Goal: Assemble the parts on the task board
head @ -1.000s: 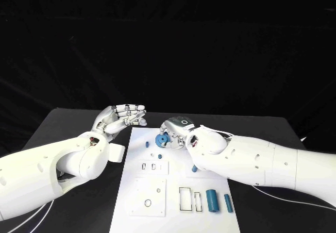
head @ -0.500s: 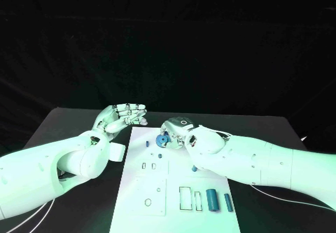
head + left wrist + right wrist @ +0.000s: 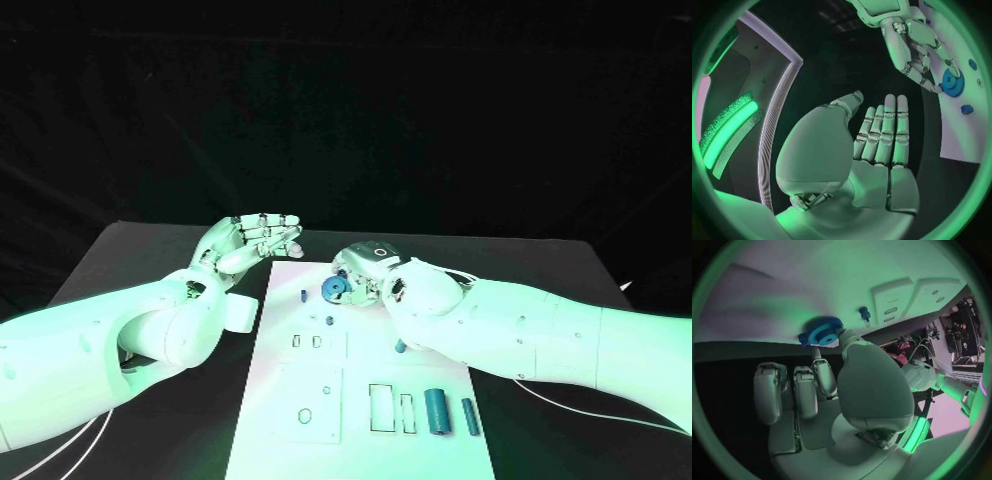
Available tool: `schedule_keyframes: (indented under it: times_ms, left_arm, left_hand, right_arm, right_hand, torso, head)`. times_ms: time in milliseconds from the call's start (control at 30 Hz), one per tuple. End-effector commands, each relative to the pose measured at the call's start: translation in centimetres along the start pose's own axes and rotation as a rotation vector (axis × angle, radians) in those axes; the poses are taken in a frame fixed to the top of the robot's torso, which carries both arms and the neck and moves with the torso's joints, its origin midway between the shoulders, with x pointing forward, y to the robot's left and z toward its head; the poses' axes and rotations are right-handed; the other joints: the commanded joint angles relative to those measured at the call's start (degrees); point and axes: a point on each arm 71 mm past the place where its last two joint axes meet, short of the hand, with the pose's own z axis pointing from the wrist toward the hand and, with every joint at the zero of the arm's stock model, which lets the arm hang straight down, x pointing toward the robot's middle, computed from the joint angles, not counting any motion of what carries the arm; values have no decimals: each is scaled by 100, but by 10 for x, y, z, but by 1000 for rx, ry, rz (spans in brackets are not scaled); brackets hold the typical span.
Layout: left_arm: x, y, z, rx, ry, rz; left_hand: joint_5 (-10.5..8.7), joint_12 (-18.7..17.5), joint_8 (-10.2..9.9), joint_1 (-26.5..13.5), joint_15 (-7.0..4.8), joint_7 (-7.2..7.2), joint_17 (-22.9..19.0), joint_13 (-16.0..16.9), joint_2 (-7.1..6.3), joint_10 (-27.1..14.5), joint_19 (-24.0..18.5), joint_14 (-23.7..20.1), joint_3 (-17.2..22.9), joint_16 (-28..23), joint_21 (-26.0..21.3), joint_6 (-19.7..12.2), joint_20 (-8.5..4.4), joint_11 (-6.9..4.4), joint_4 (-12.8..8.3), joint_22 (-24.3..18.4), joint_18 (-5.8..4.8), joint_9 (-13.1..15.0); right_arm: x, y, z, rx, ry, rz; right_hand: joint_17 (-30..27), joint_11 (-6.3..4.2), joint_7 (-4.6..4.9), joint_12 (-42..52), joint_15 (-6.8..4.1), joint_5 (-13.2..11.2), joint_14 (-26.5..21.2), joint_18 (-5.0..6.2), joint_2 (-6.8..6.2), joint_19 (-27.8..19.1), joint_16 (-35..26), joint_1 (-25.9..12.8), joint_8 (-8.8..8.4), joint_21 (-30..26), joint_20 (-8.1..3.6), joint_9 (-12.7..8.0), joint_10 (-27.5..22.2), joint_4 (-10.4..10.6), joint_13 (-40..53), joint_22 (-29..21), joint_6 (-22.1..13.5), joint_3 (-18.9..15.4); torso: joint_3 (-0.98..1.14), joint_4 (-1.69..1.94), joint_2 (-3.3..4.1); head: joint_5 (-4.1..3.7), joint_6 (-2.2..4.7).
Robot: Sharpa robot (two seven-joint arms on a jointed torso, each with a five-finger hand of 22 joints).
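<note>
Pinching a blue gear (image 3: 333,289) at its toothed rim, right hand (image 3: 369,272) holds it over the board (image 3: 274,400); likely light, rigid, slippery. Left hand (image 3: 248,243) idle, fingers apart, holding nothing.

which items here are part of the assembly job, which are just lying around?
Job:
- task board
- blue gear, pinched in the right hand
- two blue cylinders at the board's near end
- small blue pegs

Lying around:
- nothing loose off the board; left hand holds nothing

A black table (image 3: 144,250) (matte) — dark backdrop (image 3: 346,100) behind.
</note>
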Motion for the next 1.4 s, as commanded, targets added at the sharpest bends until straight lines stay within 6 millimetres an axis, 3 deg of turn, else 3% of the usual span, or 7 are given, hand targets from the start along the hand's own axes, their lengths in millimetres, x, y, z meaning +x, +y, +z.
schedule_keyframes:
  times_ms: [33,500,767,967,1400]
  left_arm:
    - [2,-1,1,6,15,-9]
    - [-1,-1,0,5,7,-5]
    - [1,0,1,4,12,-10]
    - [2,0,2,3,16,-13]
    - [3,0,2,2,27,-21]
  left_hand:
    - [-19,-20,-26,-43,3,95,6,0,29,-30,-24,-47,18,20,21,-29,1,1,26,9,38,6]
    - [-19,-20,-26,-43,3,95,6,0,29,-30,-24,-47,18,20,21,-29,1,1,26,9,38,6]
    - [-20,-20,-27,-49,6,96,7,0,29,-32,-36,-54,16,23,31,-31,4,2,30,17,38,6]
    - [-20,-20,-27,-49,6,96,7,0,29,-32,-36,-54,16,23,31,-31,4,2,30,17,38,6]
    - [-20,-20,-27,-52,7,97,8,0,31,-35,-44,-59,16,26,39,-33,6,4,32,22,38,7]
  right_arm:
    - [1,-1,-4,0,9,20]
    - [-8,-12,-29,-1,21,105]
    - [-4,-9,-26,6,69,130]
    - [-2,-9,-21,15,71,130]
    - [4,-8,-14,19,82,125]
  right_hand:
    - [1405,26,28,-4,29,71,570,-60,39,71,-15,-114,-37,-14,53,-9,-13,5,298,957,20,-84]
    - [1437,16,15,80,24,229,579,-79,185,128,1,-230,10,50,56,-3,57,-8,369,1019,174,-85]
    - [1455,26,27,84,30,233,584,-79,259,128,10,-397,-24,47,57,-25,59,6,373,1022,143,-85]
    - [1457,27,29,77,30,236,585,-78,266,127,11,-408,-30,45,57,-28,53,4,366,1021,135,-83]
    - [1468,32,37,83,34,269,587,-79,294,128,16,-410,-44,46,59,-36,55,-6,372,1024,121,-57]
  torso:
    - [0,1,-1]
    - [24,-69,-25]
    - [24,-27,-21]
    - [12,-44,-18]
    - [21,-44,-20]
  head:
    - [5,-1]
    - [34,25]
    - [35,18]
    - [40,23]
    - [50,-10]
